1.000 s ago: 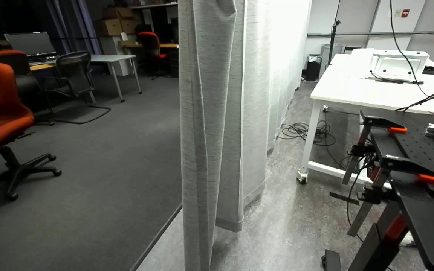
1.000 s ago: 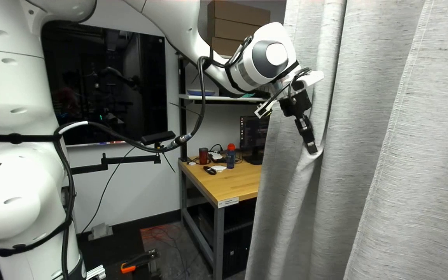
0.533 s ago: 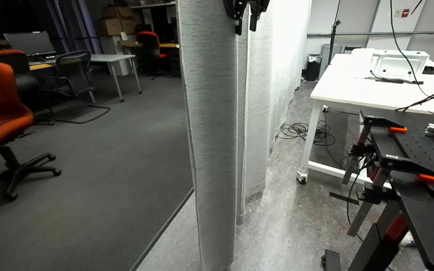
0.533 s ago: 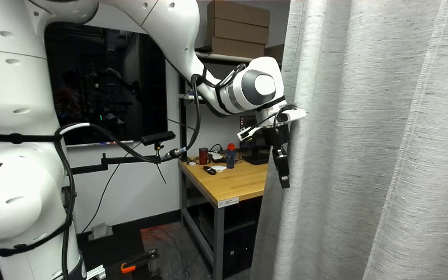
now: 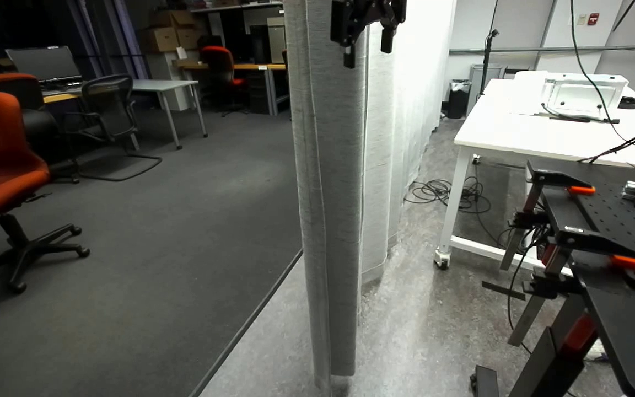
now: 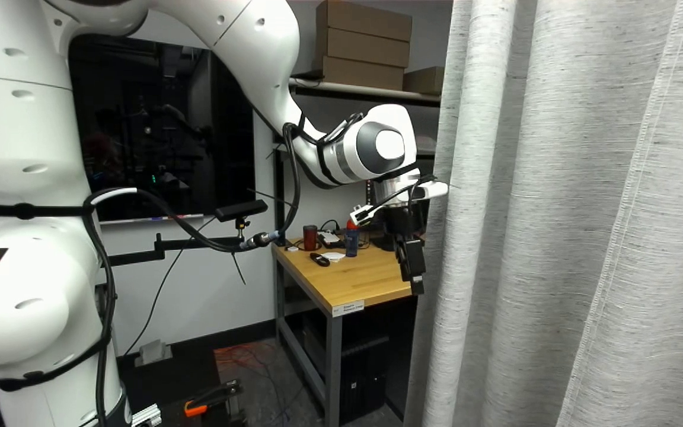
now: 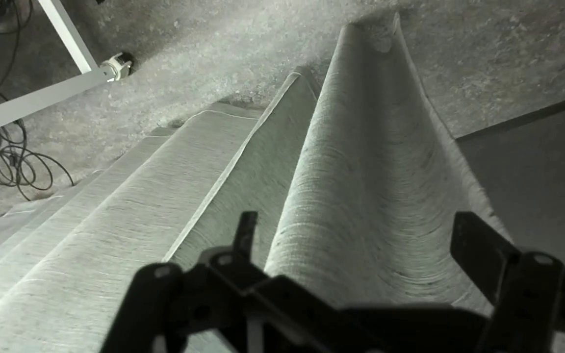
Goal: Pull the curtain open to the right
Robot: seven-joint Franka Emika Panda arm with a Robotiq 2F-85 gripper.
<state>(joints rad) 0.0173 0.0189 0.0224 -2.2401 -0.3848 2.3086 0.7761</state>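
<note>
Beside one pleated curtain (image 6: 573, 213), two jaws stand parted.

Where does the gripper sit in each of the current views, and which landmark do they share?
In an exterior view: the gripper is at the top edge, right of centre.
In an exterior view: the gripper is right of centre, mostly below mid-height.
In the wrist view: the gripper lies along the bottom, reaching the right edge.
Shared landmark: the curtain, in all three.
</note>
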